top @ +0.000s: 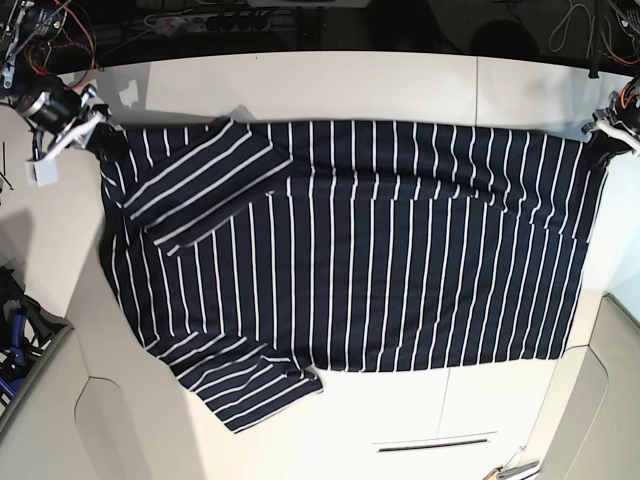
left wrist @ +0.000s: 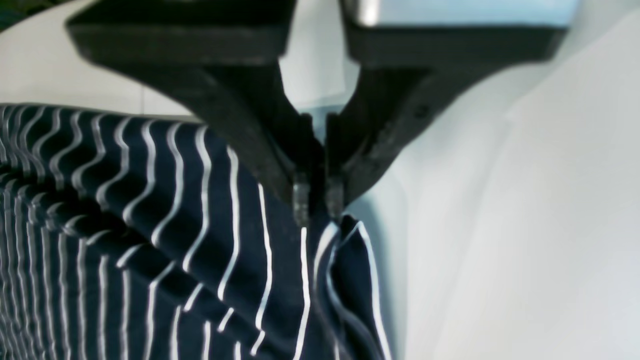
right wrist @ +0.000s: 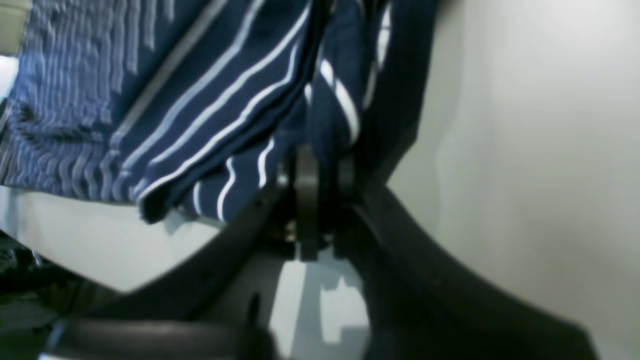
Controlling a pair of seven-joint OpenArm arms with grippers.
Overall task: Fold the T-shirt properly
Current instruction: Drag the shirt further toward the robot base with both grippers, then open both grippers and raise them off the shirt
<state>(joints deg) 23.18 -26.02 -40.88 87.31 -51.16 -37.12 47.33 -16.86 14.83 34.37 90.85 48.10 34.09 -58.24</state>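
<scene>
The dark navy T-shirt [top: 370, 250] with thin white stripes lies spread across the white table [top: 380, 85]. One sleeve [top: 205, 180] is folded over the body at the upper left, and the other sleeve [top: 250, 385] sticks out at the lower left. My right gripper [top: 97, 133] is shut on the shirt's far left corner; its wrist view shows the fabric [right wrist: 225, 100] bunched between the fingers [right wrist: 306, 175]. My left gripper [top: 603, 135] is shut on the far right corner; its wrist view shows the fingertips [left wrist: 300, 200] pinching a fabric fold [left wrist: 345, 260].
Cables and a power strip [top: 210, 20] run along the table's far edge. The table's front edge is cut away at the lower left [top: 40, 400] and lower right [top: 610, 400]. A thin dark slot [top: 435, 443] lies in front of the shirt.
</scene>
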